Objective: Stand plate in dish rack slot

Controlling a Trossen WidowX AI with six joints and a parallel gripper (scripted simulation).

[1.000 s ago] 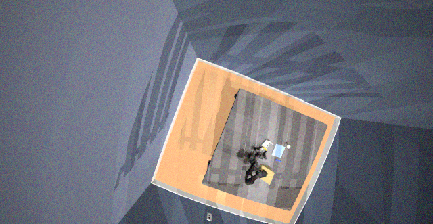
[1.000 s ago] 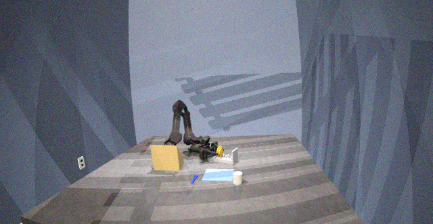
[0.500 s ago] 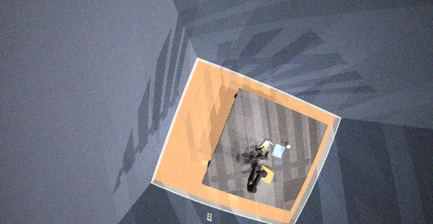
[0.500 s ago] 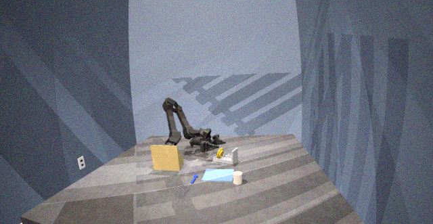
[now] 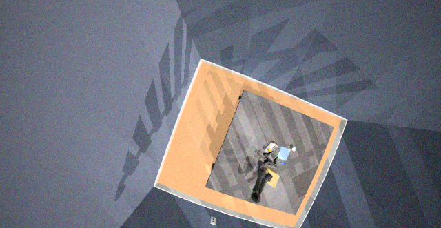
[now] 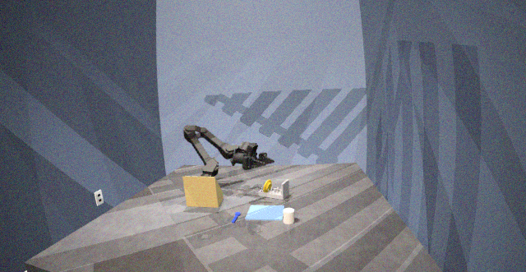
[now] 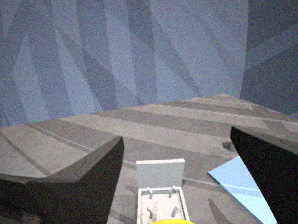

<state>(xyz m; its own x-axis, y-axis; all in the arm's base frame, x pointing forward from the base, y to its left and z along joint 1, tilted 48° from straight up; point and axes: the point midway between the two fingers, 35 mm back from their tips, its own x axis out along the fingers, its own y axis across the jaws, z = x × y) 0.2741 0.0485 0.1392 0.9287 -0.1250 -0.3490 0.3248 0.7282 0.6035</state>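
Note:
The yellow plate (image 5: 269, 150) (image 6: 267, 186) stands on edge, nearly upright, in the white dish rack (image 6: 286, 189) (image 7: 160, 175), toward the end away from the tall end panel. In the wrist view only the top edge of the plate (image 7: 172, 221) shows at the bottom of the frame. The rack's small grey pegs show between the plate and the panel; the plate's lower edge is hidden there. My gripper (image 6: 269, 161) (image 7: 178, 137) is open and empty, raised above the rack and apart from the plate.
A light blue board (image 5: 283, 153) (image 6: 265, 213) (image 7: 240, 185) lies beside the rack. A white cup (image 5: 293, 149) (image 6: 288, 215) stands by its far corner. A small blue object (image 5: 283, 163) (image 6: 236, 217) lies near the board. A yellow-tan box (image 5: 273, 178) (image 6: 201, 191) stands near the arm's base.

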